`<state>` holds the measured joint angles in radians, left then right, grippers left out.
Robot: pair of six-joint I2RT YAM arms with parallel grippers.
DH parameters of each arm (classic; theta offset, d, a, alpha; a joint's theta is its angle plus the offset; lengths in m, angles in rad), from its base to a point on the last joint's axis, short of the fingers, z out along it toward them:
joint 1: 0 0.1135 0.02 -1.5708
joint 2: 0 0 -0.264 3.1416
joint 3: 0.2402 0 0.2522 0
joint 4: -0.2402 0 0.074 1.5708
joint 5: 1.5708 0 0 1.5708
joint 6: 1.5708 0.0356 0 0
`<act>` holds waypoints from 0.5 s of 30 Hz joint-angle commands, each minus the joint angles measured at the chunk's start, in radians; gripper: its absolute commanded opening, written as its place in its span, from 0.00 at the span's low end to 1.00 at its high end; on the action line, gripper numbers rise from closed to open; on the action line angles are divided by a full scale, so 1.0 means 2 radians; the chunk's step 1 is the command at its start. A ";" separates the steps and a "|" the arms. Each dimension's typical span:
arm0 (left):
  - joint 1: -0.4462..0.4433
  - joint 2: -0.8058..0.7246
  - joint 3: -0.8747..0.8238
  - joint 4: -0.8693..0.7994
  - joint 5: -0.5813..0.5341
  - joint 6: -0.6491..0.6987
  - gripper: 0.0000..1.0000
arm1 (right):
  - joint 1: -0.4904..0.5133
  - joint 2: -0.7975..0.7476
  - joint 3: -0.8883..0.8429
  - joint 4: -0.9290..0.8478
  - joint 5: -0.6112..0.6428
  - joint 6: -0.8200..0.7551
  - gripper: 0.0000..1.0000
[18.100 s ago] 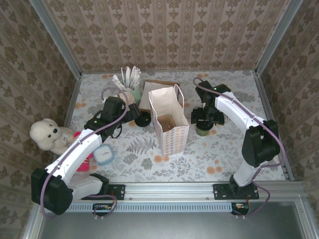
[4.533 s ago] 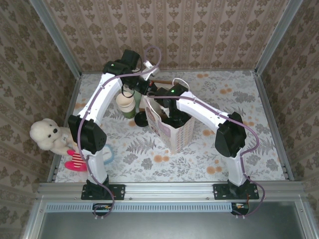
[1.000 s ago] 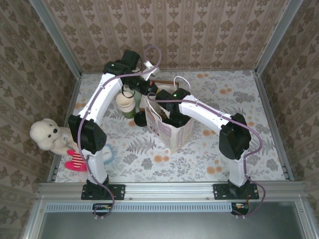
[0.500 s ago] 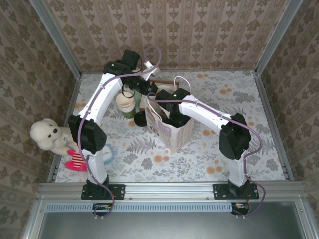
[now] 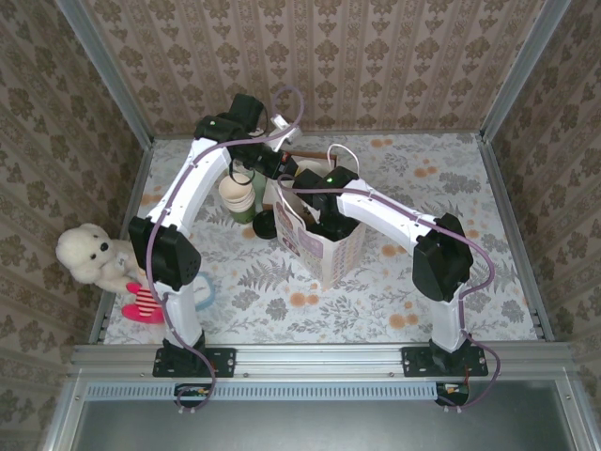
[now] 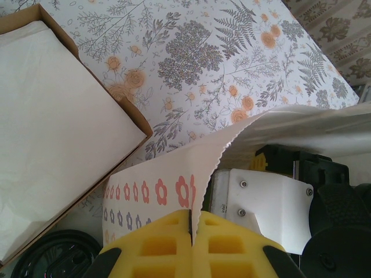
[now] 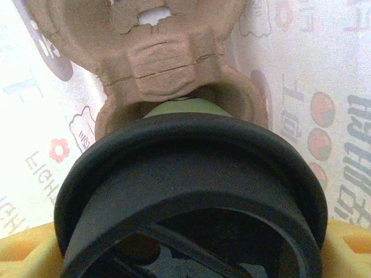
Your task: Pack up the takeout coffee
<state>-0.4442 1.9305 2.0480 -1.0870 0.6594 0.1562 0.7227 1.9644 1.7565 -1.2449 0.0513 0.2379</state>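
**Operator:** Where was the takeout coffee (image 7: 191, 168) at that moment?

**Spotter:** Inside the paper bag (image 5: 329, 258). You had the right gripper (image 7: 188, 258) grasping it at the black lid, with a yellow finger (image 7: 20, 252) against each side of the lid's rim. A sliver of the olive-green cup showed beyond the lid, at the mouth of a slot in the brown pulp carrier (image 7: 156, 52), which was also inside the bag. I could not tell whether the cup was fully seated in that slot.

**Operator:** And the left gripper?

**Spotter:** You had the left gripper (image 6: 191, 234) clenched on the bag's far-left rim, with the scalloped paper edge pinched between its yellow pads. The bag's mouth stood open beside it. Through that opening the left wrist camera caught the white and black wrist of your right arm reaching down into the bag.

**Operator:** What was around the bag?

**Spotter:** Just behind the bag lay a shallow cardboard box (image 6: 95, 73) lined with white paper. Just left of the bag, the loose black lid (image 5: 266, 225) lay flat on the desk (image 5: 451, 188). The stack of cream cups (image 5: 237, 195) stood a little further left. Well to the bag's left, a white teddy bear (image 5: 86, 254) sat by the desk's edge.
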 commanded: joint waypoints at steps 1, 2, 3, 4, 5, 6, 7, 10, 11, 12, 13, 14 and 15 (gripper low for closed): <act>-0.001 -0.005 -0.006 0.007 0.022 -0.005 0.00 | -0.002 0.012 -0.009 0.000 0.029 0.005 0.59; -0.001 -0.004 -0.006 0.008 0.022 -0.006 0.00 | -0.002 0.012 -0.009 -0.001 0.030 0.005 0.59; -0.001 -0.003 -0.004 0.009 0.023 -0.007 0.00 | -0.002 0.012 -0.008 -0.003 0.032 0.006 0.59; -0.001 -0.001 -0.001 0.007 0.022 -0.008 0.00 | -0.002 0.013 -0.008 -0.006 0.035 0.009 0.59; 0.000 0.000 0.002 0.005 0.022 -0.008 0.00 | -0.002 0.014 -0.006 -0.009 0.036 0.011 0.59; 0.000 0.001 0.005 0.002 0.023 -0.008 0.00 | -0.002 0.015 -0.004 -0.012 0.036 0.013 0.59; -0.001 0.001 0.005 0.001 0.024 -0.008 0.00 | -0.002 0.017 -0.003 -0.015 0.036 0.014 0.59; 0.000 -0.002 0.002 0.002 0.027 -0.006 0.00 | -0.002 0.023 -0.003 -0.019 0.036 0.015 0.59; 0.000 -0.002 0.002 0.001 0.028 -0.005 0.00 | -0.002 0.024 -0.002 -0.019 0.037 0.013 0.59; 0.000 -0.002 0.002 -0.001 0.027 -0.005 0.00 | -0.002 0.027 -0.002 -0.020 0.034 0.012 0.59; 0.000 -0.002 0.002 -0.001 0.026 -0.005 0.00 | -0.002 0.027 -0.002 -0.021 0.034 0.010 0.59; 0.000 -0.002 0.001 -0.002 0.026 -0.005 0.00 | -0.002 0.028 -0.003 -0.020 0.034 0.009 0.59; 0.001 -0.002 0.001 -0.001 0.025 -0.005 0.00 | -0.002 0.029 -0.004 -0.019 0.034 0.008 0.59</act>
<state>-0.4435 1.9305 2.0460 -1.0840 0.6662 0.1524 0.7227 1.9766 1.7554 -1.2556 0.0746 0.2420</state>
